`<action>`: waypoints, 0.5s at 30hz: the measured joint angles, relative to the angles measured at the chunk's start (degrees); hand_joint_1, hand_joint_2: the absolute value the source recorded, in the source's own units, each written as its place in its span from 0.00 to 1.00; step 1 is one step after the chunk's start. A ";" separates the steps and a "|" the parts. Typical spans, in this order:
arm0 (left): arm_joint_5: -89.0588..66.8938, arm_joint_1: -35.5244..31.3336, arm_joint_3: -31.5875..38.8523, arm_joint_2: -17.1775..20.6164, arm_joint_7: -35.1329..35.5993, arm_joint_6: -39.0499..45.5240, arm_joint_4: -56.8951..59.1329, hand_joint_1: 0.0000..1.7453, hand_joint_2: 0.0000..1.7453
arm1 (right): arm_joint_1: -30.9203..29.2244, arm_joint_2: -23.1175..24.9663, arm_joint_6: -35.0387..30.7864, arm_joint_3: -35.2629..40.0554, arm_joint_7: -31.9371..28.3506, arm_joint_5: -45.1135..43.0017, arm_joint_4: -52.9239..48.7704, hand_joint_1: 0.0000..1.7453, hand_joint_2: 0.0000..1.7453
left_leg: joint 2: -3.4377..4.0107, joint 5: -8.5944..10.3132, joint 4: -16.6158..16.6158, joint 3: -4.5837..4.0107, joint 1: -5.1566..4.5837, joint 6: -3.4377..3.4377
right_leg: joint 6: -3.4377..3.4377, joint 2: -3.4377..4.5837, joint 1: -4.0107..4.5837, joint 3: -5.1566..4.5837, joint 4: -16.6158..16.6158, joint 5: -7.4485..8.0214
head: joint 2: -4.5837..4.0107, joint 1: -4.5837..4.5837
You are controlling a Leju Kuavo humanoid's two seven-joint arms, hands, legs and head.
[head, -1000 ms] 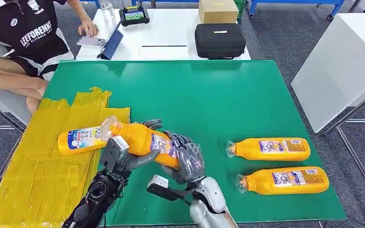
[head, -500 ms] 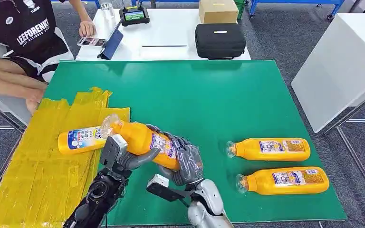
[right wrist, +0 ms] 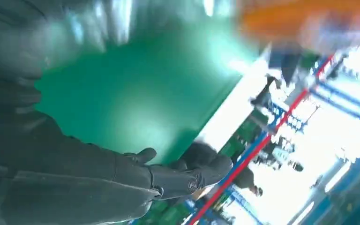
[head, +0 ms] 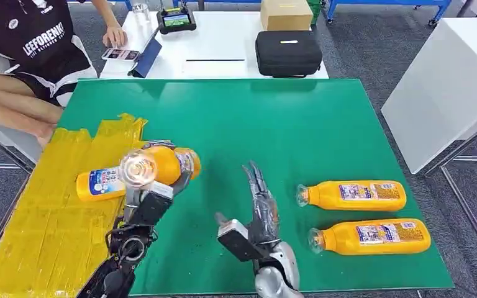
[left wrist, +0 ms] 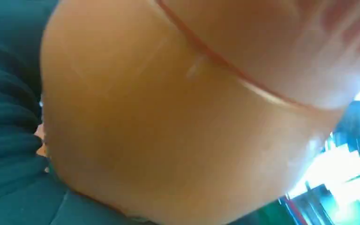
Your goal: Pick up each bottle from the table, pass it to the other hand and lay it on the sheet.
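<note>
on the left i see one orange bottle [head: 102, 182] lying on the yellow sheet [head: 43, 230]. my left hand [head: 155, 198] grips a second bottle [head: 161, 165] above the sheet's right edge. my right hand [head: 259, 202] is empty, fingers straight, with two bottles [head: 354, 195] lying right of it on the green table [head: 273, 124].

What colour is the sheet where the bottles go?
Yellow. The sheet shows best in the head view.

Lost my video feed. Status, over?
Left robot hand holds a bottle above the yellow sheet edge. Right robot hand open, empty. One bottle on sheet. Nothing in the way.
</note>
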 measured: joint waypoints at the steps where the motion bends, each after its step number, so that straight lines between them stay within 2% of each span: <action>1: -6.01 0.04 0.63 0.00 1.34 2.75 -0.28 1.00 1.00 | 1.09 -0.99 0.00 0.04 0.32 -1.75 -2.55 0.00 1.00 | 0.00 0.00 0.00 -0.01 0.00 0.00 | 0.00 -0.02 0.00 0.00 0.00 0.00 | 0.00 0.07; 3: -18.74 0.49 3.47 -0.39 3.18 4.77 -1.09 1.00 1.00 | 3.70 -3.03 0.00 -0.17 0.65 -3.20 -7.70 0.00 1.00 | 0.02 -0.01 0.00 -0.03 -0.02 0.00 | 0.00 -0.02 -0.02 0.00 -0.01 0.00 | 0.00 0.04; 6: -28.03 0.96 8.33 -1.84 3.38 5.03 -2.10 1.00 1.00 | 6.17 -4.72 0.00 -0.81 0.63 -3.51 -12.48 0.00 1.00 | 0.03 -0.01 0.00 -0.03 -0.05 0.01 | 0.00 -0.01 -0.04 -0.02 -0.02 0.00 | 0.00 0.02; 9: -43.56 1.21 13.21 -3.32 7.15 5.19 -4.72 1.00 1.00 | 8.44 -5.70 0.00 -2.12 0.63 -3.42 -16.23 0.00 1.00 | 0.00 -0.01 0.00 -0.03 -0.06 0.01 | 0.00 -0.03 -0.04 -0.01 -0.03 0.00 | 0.00 0.04; 12: -49.90 1.14 16.19 -3.50 10.97 5.19 -5.94 1.00 1.00 | 10.43 -6.49 0.00 -3.70 0.63 -3.86 -19.17 0.00 1.00 | 0.03 -0.01 0.00 0.00 -0.06 0.01 | 0.00 -0.02 -0.04 -0.01 -0.03 0.00 | 0.00 0.04; 14: -52.09 0.62 16.68 -2.66 17.34 5.19 -6.12 1.00 1.00 | 11.90 -7.08 0.00 -4.59 0.70 -4.98 -21.30 0.00 1.00 | 0.02 0.00 0.00 -0.01 -0.05 0.00 | 0.00 -0.04 -0.03 -0.02 -0.02 0.00 | 0.00 0.07; 15: -52.46 -0.53 15.82 -0.52 24.24 5.17 -5.72 1.00 1.00 | 12.52 -7.39 0.00 -4.92 0.98 -5.90 -22.33 0.00 1.00 | 0.04 0.02 0.01 0.03 -0.04 -0.03 | -0.01 -0.02 0.01 -0.14 -0.02 0.01 | 0.00 0.09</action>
